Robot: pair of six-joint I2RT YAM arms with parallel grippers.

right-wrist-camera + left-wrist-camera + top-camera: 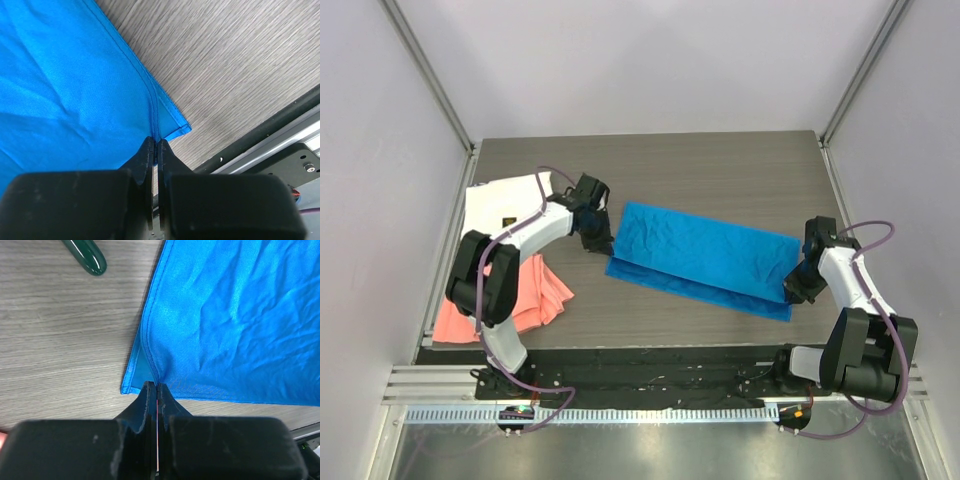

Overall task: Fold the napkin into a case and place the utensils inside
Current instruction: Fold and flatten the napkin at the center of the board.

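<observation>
A plain bright blue napkin (pixel 705 258) is pictured on a grey wood-grained table (pixel 720 170), with a white cloth (pixel 492 200) and a salmon-pink cloth (pixel 545 290).

Half-folded bright blue napkin (pixel 705 255), flat

The napkin (pixel 705 255) lies on the table (pixel 720 170) between left gripper (pixel 596 250) and right gripper (pixel 790 293).
</observation>
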